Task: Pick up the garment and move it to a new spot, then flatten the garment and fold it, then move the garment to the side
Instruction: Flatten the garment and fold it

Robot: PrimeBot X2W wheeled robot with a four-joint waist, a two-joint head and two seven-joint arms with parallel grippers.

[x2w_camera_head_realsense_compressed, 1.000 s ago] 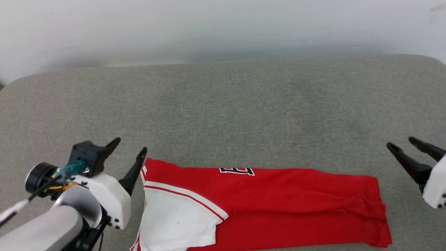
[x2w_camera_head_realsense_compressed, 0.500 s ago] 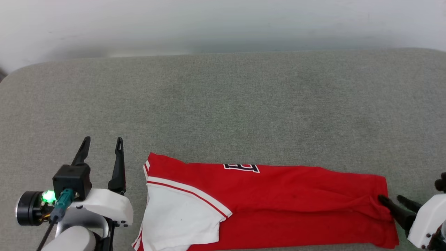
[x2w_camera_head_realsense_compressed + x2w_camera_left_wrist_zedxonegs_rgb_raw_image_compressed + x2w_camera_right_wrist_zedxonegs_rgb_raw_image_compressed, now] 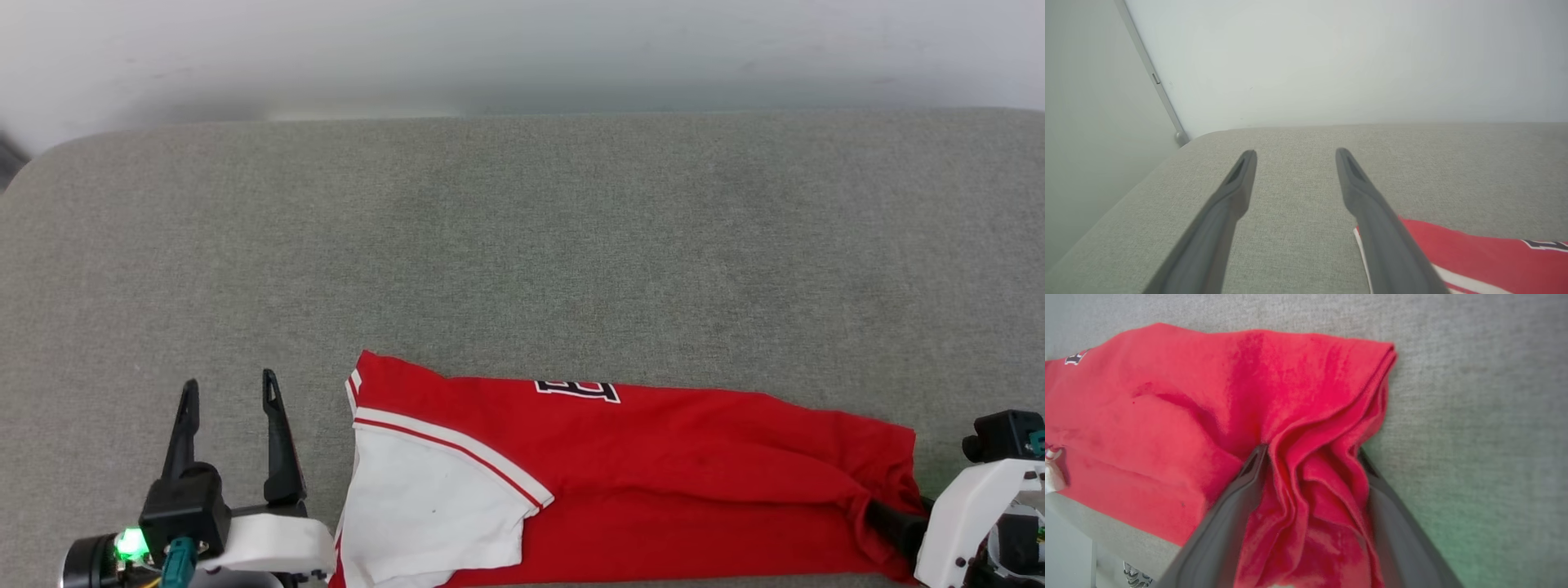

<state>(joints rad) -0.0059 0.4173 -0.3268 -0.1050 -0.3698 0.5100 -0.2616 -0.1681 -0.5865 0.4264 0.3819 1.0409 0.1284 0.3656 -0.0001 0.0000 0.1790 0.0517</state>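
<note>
The garment [image 3: 653, 457] lies folded into a long red band along the near edge of the grey fabric surface [image 3: 522, 245], running from left to right across the head view. Its white sleeve [image 3: 433, 506], edged by a thin red stripe, lies on top at the left end, and a scrap of black-and-white lettering [image 3: 578, 390] shows at the far fold. At the right end the cloth is rucked up into ridges where the right gripper [image 3: 886, 518] has its dark fingers pushed into it. In the right wrist view the right gripper [image 3: 1311, 451] has its jaws spread, one finger on each side of a bunch of red folds of the garment [image 3: 1167, 416] that fills the gap between them. The left gripper [image 3: 229, 380] is just left of the sleeve end, apart from the cloth, over bare grey surface. Its jaws are spread wide with nothing between them, and in the left wrist view the left gripper [image 3: 1295, 152] points toward the pale wall [image 3: 1331, 61], with a corner of the garment [image 3: 1474, 253] beside its right finger
</note>
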